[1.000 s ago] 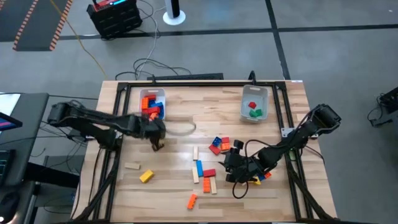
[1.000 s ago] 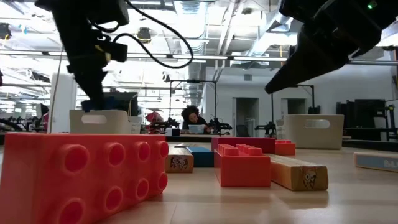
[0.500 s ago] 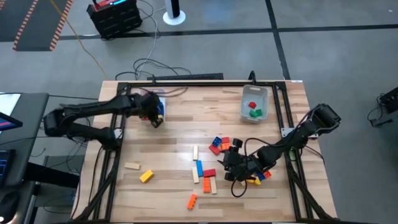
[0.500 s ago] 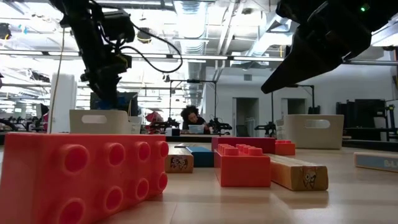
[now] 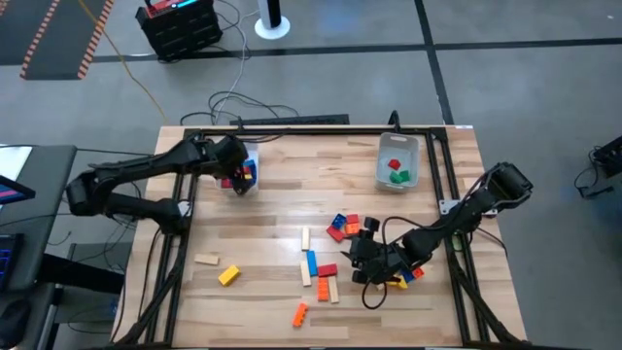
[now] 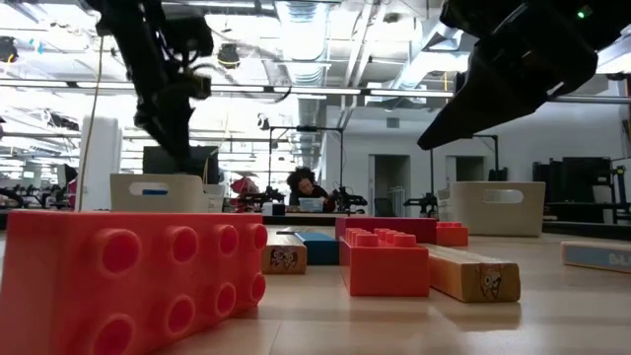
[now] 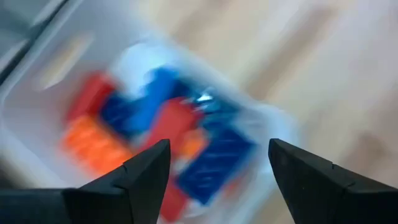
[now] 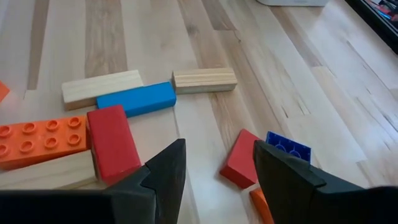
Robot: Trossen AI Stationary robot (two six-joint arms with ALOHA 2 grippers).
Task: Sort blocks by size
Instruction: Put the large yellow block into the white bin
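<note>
High view: the left end effector [image 5: 238, 178] is seen over the left bin [image 5: 239, 149] near the table's [image 5: 282, 209] far-left corner, and in the left wrist view its fingers [image 7: 140, 177] are spread with nothing between them, above the red, blue and orange blocks [image 7: 168, 134] lying in that bin. The right end effector [image 5: 362, 262] is held low near the table's front-right part, among the loose blocks [image 5: 321, 267]; in the right wrist view its fingers [image 8: 165, 174] are parted and empty, with a red block [image 8: 112, 143], a blue bar [image 8: 135, 99], an orange block [image 8: 40, 142] and three tan bars [image 8: 204, 79] ahead of them. A right bin [image 5: 397, 162] near the far-right corner is seen to hold red and green blocks [image 5: 398, 175]. A tan bar and a yellow block [image 5: 228, 275] lie apart toward the front-left. In the low view a person [image 6: 308, 187] is seen seated far behind the table.
</note>
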